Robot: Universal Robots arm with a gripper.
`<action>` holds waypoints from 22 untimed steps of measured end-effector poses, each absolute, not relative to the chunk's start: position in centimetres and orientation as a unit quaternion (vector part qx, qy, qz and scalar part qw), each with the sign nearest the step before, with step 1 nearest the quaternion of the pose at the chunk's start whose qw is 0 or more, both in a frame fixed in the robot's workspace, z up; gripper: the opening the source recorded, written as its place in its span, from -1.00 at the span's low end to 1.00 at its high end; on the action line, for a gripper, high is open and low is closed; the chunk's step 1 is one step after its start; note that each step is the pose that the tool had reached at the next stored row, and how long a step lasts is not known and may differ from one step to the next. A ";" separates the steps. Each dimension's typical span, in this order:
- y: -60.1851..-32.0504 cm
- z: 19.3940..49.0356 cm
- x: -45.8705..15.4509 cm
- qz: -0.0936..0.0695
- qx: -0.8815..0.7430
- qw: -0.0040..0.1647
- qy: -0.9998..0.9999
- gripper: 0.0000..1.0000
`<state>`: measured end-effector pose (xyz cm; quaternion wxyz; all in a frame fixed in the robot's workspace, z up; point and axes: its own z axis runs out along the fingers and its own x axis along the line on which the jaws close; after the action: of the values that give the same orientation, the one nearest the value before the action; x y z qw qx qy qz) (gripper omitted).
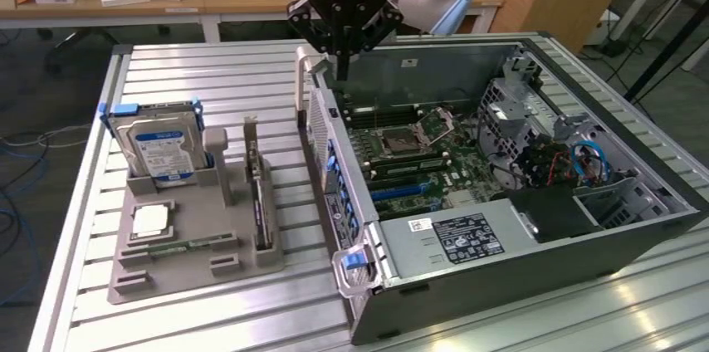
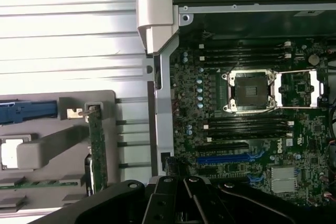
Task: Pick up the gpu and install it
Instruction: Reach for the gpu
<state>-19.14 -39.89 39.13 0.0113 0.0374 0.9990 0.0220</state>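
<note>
On the exterior view's left, a gray holder (image 1: 188, 273) lay on the slatted metal table (image 1: 178, 70), and a hard drive (image 1: 161, 149) in a blue caddy stood upright at its far end. A square processor chip (image 1: 149, 219) lay flat and a green memory stick (image 1: 183, 246) stood on its long edge in front of the drive. The gpu (image 1: 258, 194) stood on its long edge in a slot along the holder's side nearest the computer, with its silver bracket at the far end and nothing touching it. Further right, the gripper (image 1: 341, 71) hung above the far corner of the open computer case (image 1: 620, 240), well apart from the gpu. Its fingers were pressed together, pointing down, and held nothing. Inside the case lay the motherboard (image 1: 443, 161) with its bare processor socket (image 1: 397, 143), and a labelled power supply (image 1: 466, 236) sat at the near end. In the wrist view a blue expansion slot (image 2: 228, 158) showed on the board, unoccupied. Blue cables (image 1: 593, 161) curled at the exterior view's right.
</note>
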 end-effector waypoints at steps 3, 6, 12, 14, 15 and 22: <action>-39.9 39.1 -19.7 0.022 0.037 0.011 0.999 -0.79; -39.9 39.1 -20.2 0.022 0.037 0.011 0.999 -0.79; -39.9 39.1 -21.1 0.022 0.037 0.010 0.999 -0.79; -39.9 39.0 -21.4 0.022 0.037 0.010 0.999 -0.79; -39.9 39.0 -21.6 0.022 0.037 0.010 0.999 -0.79; -39.9 39.0 -22.6 0.022 0.037 0.010 0.999 -0.79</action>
<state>-22.64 -39.89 39.01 0.0098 0.0375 0.9990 0.0220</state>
